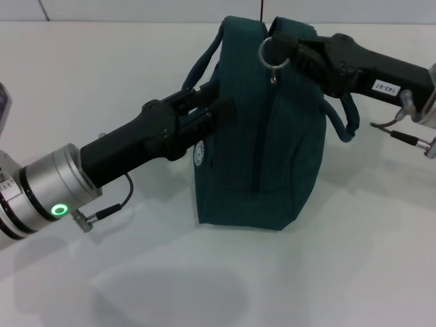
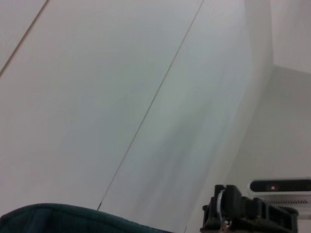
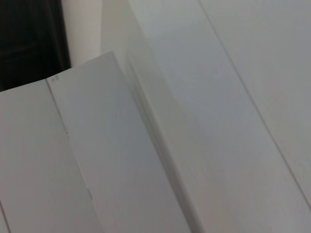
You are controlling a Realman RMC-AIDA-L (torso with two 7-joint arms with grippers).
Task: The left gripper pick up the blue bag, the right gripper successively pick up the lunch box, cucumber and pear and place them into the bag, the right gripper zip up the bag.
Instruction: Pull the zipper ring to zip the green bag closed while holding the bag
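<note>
Head view: bag (image 1: 272, 163) upright at table centre, zip line running near-to-far along top. Right gripper (image 1: 283, 49) at far top end, fingers pinched on ring pull (image 1: 274, 53) (zip looks shut). Left gripper (image 1: 221, 102) is still partly open at bag's left upper side.

White table (image 1: 136, 286) is lying under my view, carrying shadows. Pale wall panels (image 2: 121, 97) are facing my wrists. A white device (image 2: 281, 187) is showing a small red light.
</note>
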